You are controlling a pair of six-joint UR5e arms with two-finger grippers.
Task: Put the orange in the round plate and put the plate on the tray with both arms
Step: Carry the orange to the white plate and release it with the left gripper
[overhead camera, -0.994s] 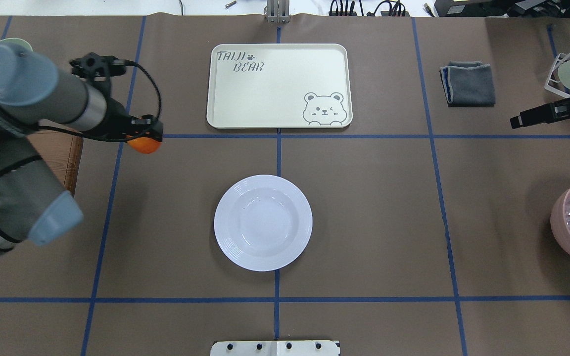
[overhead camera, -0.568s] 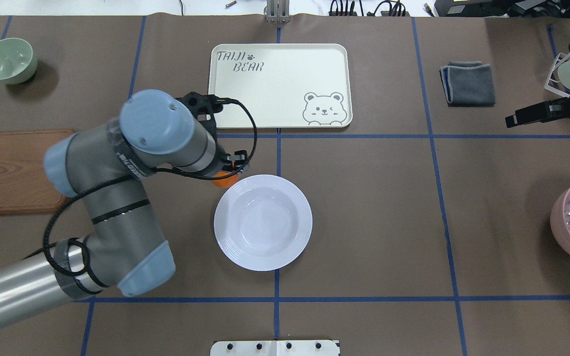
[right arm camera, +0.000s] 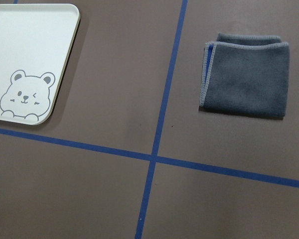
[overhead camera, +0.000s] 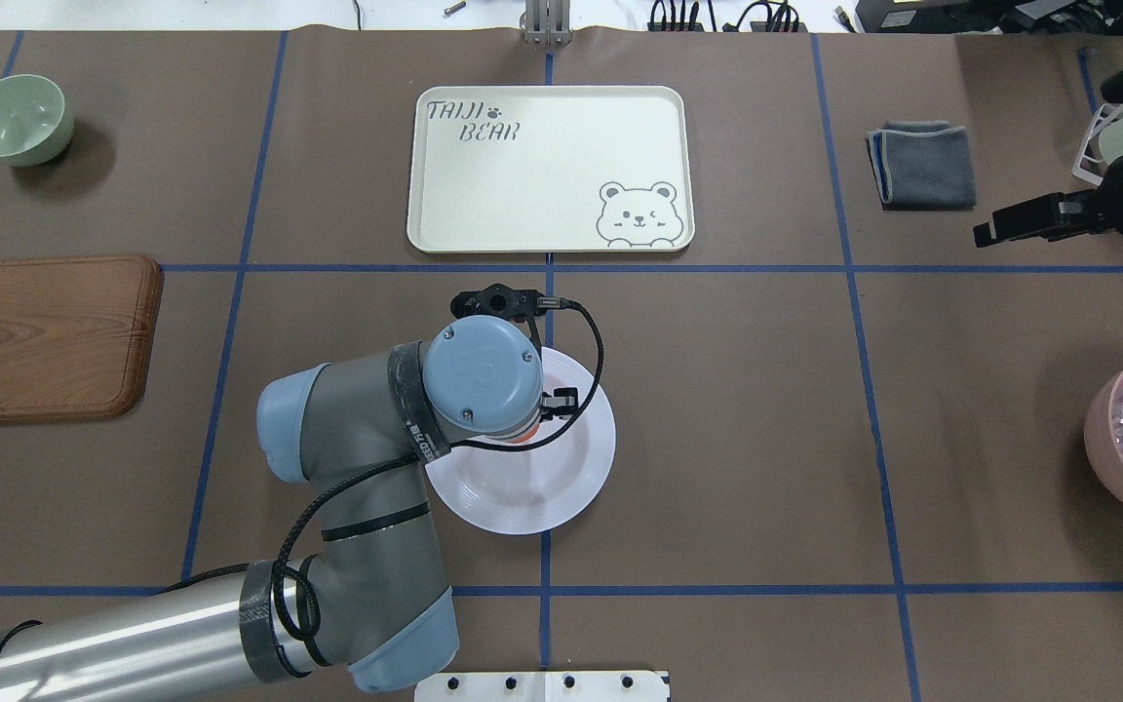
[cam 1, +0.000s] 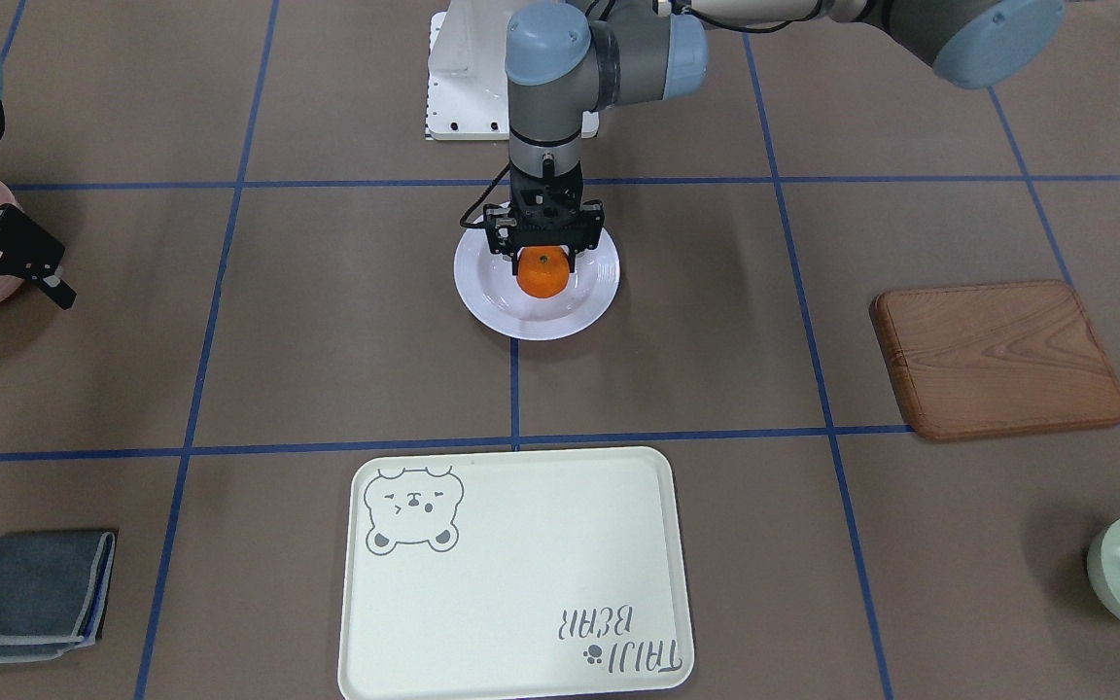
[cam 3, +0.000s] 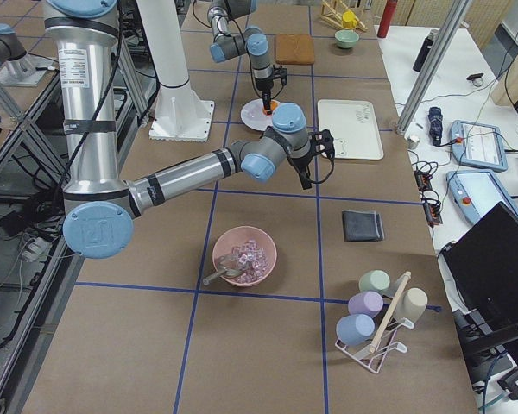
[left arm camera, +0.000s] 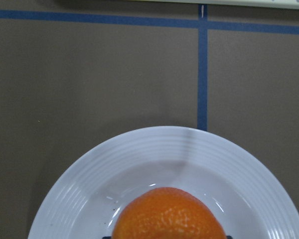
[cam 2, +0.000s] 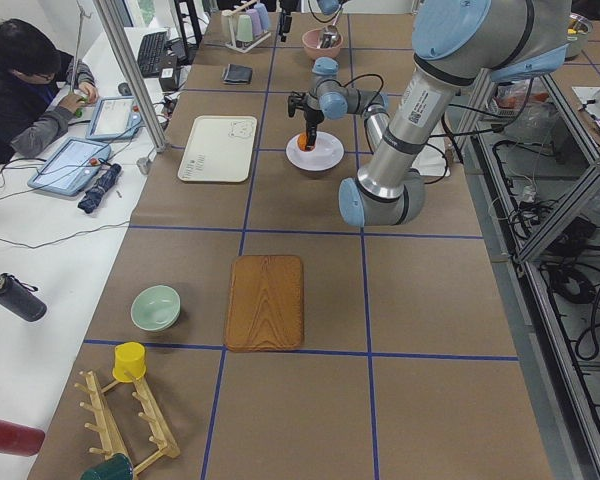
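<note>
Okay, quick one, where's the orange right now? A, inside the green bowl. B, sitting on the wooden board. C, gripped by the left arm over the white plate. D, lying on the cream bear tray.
C: the front-facing view shows the left gripper shut on the orange directly over the well of the round plate.

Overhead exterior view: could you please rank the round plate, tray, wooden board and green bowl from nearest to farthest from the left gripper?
1. Round plate, directly beneath the left gripper, which grips the orange.
2. Tray, beyond the plate, top centre.
3. Wooden board, at the left edge.
4. Green bowl, top-left corner.
</note>
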